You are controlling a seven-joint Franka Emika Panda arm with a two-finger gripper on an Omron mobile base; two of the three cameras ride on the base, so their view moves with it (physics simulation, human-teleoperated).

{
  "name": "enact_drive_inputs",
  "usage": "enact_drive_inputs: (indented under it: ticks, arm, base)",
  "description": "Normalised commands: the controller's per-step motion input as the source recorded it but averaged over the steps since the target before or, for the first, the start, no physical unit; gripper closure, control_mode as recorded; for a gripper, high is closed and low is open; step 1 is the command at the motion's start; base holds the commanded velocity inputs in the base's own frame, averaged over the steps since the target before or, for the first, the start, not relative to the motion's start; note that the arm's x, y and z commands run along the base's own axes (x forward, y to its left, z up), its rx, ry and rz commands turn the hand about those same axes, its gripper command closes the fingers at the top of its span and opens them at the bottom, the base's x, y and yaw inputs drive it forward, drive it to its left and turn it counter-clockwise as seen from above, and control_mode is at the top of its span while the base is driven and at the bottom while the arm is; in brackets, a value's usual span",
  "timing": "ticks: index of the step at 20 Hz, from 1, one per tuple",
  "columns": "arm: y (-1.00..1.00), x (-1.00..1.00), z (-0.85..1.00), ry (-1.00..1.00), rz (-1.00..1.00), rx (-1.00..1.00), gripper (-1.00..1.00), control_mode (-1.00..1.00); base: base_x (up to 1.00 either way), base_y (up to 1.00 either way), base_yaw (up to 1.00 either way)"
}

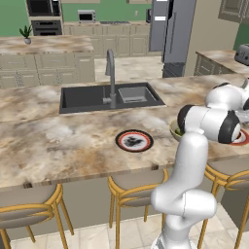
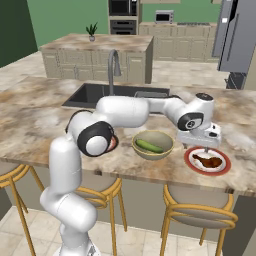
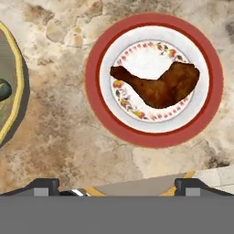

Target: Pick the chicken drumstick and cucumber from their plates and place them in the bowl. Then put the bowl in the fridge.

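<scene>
The reddish-brown chicken drumstick [image 3: 160, 84] [image 2: 209, 161] lies on a red-rimmed plate [image 3: 155, 138] [image 2: 191, 161] near the counter's front edge. My gripper [image 2: 201, 146] [image 3: 117, 187] hovers higher up, a little short of it, open and holding nothing, with its fingertips [image 3: 45, 185] wide apart. Just left of that plate stands the cream-tan bowl [image 2: 165, 150] [image 3: 13, 91] [image 1: 173, 130], and the light-green cucumber [image 2: 149, 146] lies inside it. A second plate [image 1: 134, 140], with a dark patterned centre, sits further left with nothing on it. The grey fridge [image 1: 172, 29] [image 2: 237, 35] stands far back across the room.
A dark sink [image 1: 97, 97] with a tall faucet [image 1: 112, 73] is set in the counter behind the plates. Stools [image 2: 200, 210] with tan frames line the counter's front edge. A second island [image 2: 95, 50] with a potted plant stands behind.
</scene>
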Motion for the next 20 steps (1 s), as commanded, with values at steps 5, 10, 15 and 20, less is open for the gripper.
enact_drive_inputs:
  ticks: [5,10,15,20]
  arm:
    - [-0.13,-0.02,-0.17,-0.01,0.89,-0.12,-1.0,-1.0]
    - [-0.35,-0.06,-0.19,-0.06,0.63,-0.09,-1.0,-1.0]
    - [-0.31,0.24,-0.11,0.07,0.26,0.0,-1.0,-1.0]
    - [-0.17,0.37,-0.03,0.25,0.04,-0.04,-1.0,-1.0]
  base:
    - [0.0,0.0,0.0]
    - [0.0,0.0,0.0]
    - [0.0,0.0,0.0]
    - [0.0,0.0,0.0]
